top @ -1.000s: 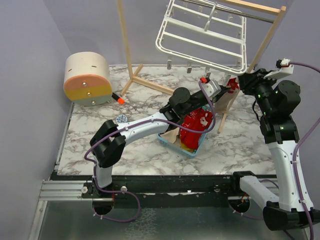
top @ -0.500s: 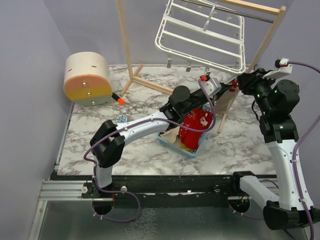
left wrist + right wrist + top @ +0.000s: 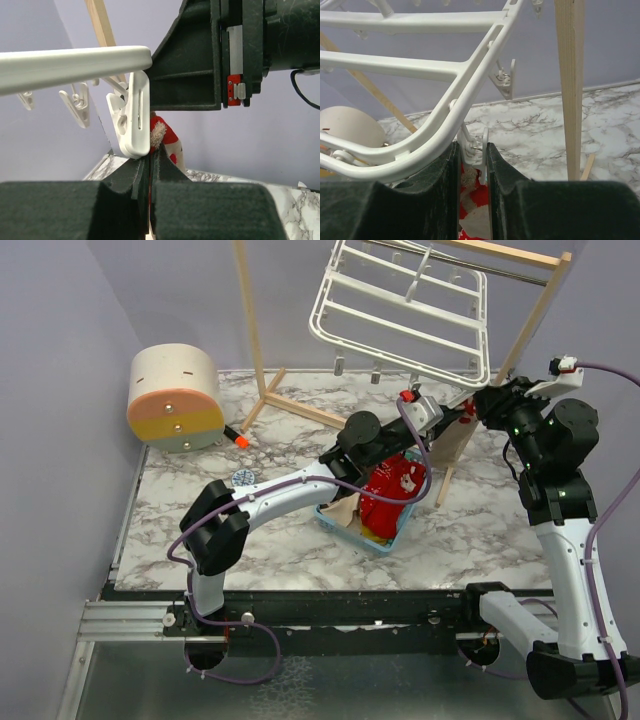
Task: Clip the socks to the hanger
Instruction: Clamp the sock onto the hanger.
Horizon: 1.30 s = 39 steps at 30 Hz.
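Note:
The white hanger [image 3: 400,315] hangs tilted from the wooden stand. My left gripper [image 3: 458,415] is shut on a red sock with pale marks [image 3: 162,136]. It holds the sock's cuff up against the mouth of a white clip [image 3: 131,120] under a hanger bar [image 3: 75,62]. My right gripper [image 3: 482,400] is shut on that clip [image 3: 476,145], one finger on each side. The sock [image 3: 472,197] shows just below the clip between the fingers. More red socks [image 3: 392,490] lie in the light-blue basket [image 3: 385,542].
The wooden stand's legs [image 3: 255,330] [image 3: 570,75] flank the hanger. A beige and orange drum [image 3: 175,398] sits at the back left, with an orange-tipped pen [image 3: 236,437] and a small disc [image 3: 242,477] nearby. Other clips [image 3: 77,105] dangle beside.
My left gripper has edged up with the sock, closer to the clip held by the right gripper. The right arm has barely moved.

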Motion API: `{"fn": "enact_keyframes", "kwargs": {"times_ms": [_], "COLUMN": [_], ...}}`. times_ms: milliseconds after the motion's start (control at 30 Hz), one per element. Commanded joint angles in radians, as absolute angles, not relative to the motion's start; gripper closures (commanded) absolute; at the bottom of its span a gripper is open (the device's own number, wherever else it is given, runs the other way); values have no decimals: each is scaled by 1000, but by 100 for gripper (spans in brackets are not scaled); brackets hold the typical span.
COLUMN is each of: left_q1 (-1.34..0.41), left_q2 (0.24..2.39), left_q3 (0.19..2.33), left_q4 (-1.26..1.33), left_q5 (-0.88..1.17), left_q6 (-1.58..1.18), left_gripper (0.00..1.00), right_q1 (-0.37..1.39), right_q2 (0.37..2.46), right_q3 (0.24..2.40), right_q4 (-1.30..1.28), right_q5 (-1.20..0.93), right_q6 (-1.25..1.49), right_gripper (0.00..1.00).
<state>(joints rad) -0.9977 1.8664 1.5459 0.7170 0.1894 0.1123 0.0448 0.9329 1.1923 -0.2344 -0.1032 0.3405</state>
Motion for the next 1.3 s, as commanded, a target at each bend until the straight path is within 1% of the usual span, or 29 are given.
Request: {"fn": "enact_keyframes", "kwargs": {"times_ms": [0,100,300,600,767,1100,1267], "left_q1": [-1010,-1009,-1009,-1008,-1008,-1009,-1009], "left_q2": [1854,1851,1844,1838,1833,1812,1794], "left_q3": [1517,1507,1497,1496,1491,1467,1445], "left_q4": [746,746,745,744,744,745,746], "left_q5": [194,189,186,185,184,182,182], "left_q6": [117,121,131,133,135,143,150], "left_gripper": [98,97,97,96,95,81,70], "right_q1": [44,45,44,44,44,44,44], "right_q2": [934,934,934,928,921,895,881], "right_q3": [1199,1201,1211,1220,1220,1222,1235], "right_q4": [-307,-306,-308,-313,-314,-319,-349], "right_q5": [-105,-104,-100,-92,-88,-99,-105], "right_q6": [343,344,347,353,358,355,353], "right_gripper": [89,79,67,54,45,29,15]}}
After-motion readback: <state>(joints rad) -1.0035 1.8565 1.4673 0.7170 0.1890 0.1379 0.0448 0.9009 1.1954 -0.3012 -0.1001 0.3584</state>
